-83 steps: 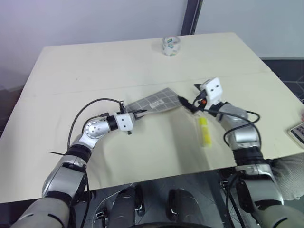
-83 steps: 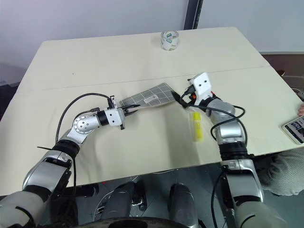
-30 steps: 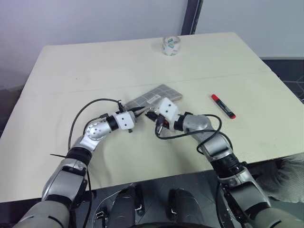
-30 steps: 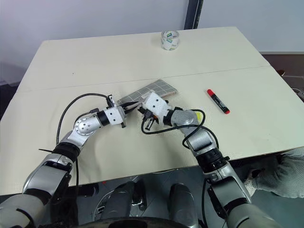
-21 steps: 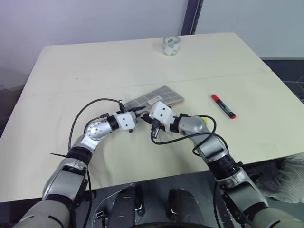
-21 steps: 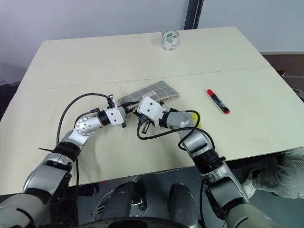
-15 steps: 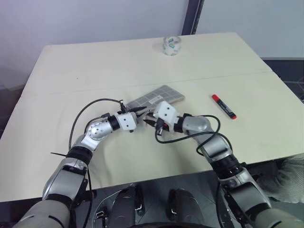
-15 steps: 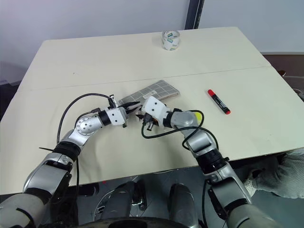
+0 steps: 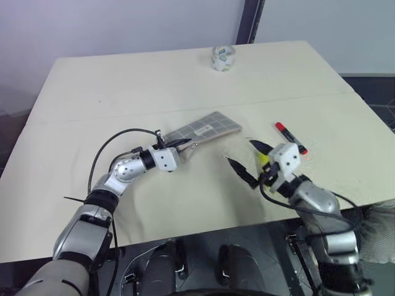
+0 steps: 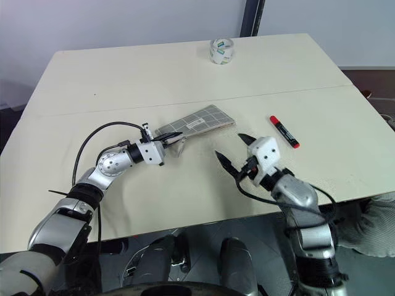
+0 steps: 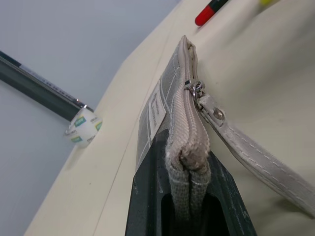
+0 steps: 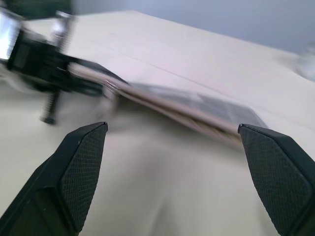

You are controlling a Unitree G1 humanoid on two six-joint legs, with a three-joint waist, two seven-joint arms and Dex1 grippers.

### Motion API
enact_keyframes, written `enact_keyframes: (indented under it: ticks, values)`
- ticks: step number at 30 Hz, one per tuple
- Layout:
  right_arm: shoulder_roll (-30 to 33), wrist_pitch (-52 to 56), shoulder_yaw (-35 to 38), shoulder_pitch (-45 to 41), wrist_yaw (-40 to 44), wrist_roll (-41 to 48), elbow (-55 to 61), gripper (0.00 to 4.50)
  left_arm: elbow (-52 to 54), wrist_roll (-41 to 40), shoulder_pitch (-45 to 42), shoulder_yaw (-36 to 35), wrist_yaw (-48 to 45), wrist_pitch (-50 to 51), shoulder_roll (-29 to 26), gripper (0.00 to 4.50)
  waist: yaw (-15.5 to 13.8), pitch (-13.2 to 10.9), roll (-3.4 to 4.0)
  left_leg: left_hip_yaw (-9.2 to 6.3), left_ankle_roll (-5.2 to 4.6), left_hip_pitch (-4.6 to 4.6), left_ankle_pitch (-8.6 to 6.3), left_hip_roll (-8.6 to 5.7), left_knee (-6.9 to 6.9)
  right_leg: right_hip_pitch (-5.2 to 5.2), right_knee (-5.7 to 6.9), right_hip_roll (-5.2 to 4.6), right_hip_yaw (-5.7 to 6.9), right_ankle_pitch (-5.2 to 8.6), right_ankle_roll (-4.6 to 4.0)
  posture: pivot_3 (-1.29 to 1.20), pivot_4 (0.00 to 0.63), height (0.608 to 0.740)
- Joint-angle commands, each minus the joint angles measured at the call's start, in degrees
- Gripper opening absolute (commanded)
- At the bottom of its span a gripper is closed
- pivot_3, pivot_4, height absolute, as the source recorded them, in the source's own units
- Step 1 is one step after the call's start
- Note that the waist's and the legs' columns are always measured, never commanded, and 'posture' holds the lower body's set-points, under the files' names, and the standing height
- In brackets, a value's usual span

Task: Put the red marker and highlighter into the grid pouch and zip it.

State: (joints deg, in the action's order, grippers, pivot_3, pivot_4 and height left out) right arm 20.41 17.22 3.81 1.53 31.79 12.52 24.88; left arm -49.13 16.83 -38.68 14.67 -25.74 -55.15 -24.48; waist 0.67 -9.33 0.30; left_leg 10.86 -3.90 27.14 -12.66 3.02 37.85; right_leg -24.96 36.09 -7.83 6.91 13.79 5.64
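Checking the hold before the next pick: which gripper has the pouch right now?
The left gripper: it is shut on the zipper end of the grid pouch. The right gripper is wide open, empty and apart from the pouch.

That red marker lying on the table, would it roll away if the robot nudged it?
Probably, if nudged sideways: the red marker looks slim and round, lying flat on the smooth table with nothing touching it. It looks stiff and probably light, so it should lift without bending. The right tool stands open beside it, not yet touching it.
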Motion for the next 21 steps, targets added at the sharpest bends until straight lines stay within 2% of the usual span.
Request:
enact_keyframes:
  ticks: [1,5,14,18,21]
  values:
    - [-1.22,2.44,-0.70,5.44,-5.28,-2.03,6.68,4.40,-0.53,0.29,0.10,0.66,-0.05,-0.78,-0.10,0.00,0.04,0.00,0.00,0.00,0.00,0.00,0.00,0.00,0.00,-0.01,0.00,0.00,-0.01,0.00,0.00,0.00,0.150,0.740]
    - [-2.97,4.48,-1.77,12.34,-11.17,-5.58,9.97,4.40,-1.37,0.52,-0.24,1.11,-0.25,-1.26,0.33,0.00,-0.07,0.00,0.00,-0.02,0.01,0.01,0.00,0.01,-0.02,-0.01,-0.03,-0.01,0.00,0.02,-0.02,0.00,0.150,0.740]
    - [-4.97,5.50,-0.20,16.27,-18.51,-8.47,8.65,4.40,-2.91,0.90,-1.25,1.49,-0.36,-2.02,0.95,0.00,-1.44,0.01,-0.01,-0.08,0.23,0.00,0.16,-0.05,-0.58,-0.15,-0.18,0.06,0.04,0.04,0.00,0.00,0.150,0.740]
    - [-5.53,10.52,-0.97,16.59,-19.31,-7.55,6.88,4.40,-3.01,1.12,-1.20,1.63,-0.05,-2.29,1.03,0.00,-1.49,0.03,-0.05,-0.18,0.24,0.00,0.23,-0.04,-0.58,-0.09,-0.11,0.11,0.12,0.06,0.04,0.00,0.150,0.740]
    - [-7.17,15.65,-0.10,16.22,-19.55,-4.26,6.67,3.53,-2.92,1.15,-1.22,1.70,0.09,-2.26,1.09,0.00,-1.48,0.13,-0.21,-0.26,0.24,-0.07,0.23,-0.03,-0.58,0.01,-0.11,0.13,0.16,0.07,0.05,0.00,0.150,0.740]
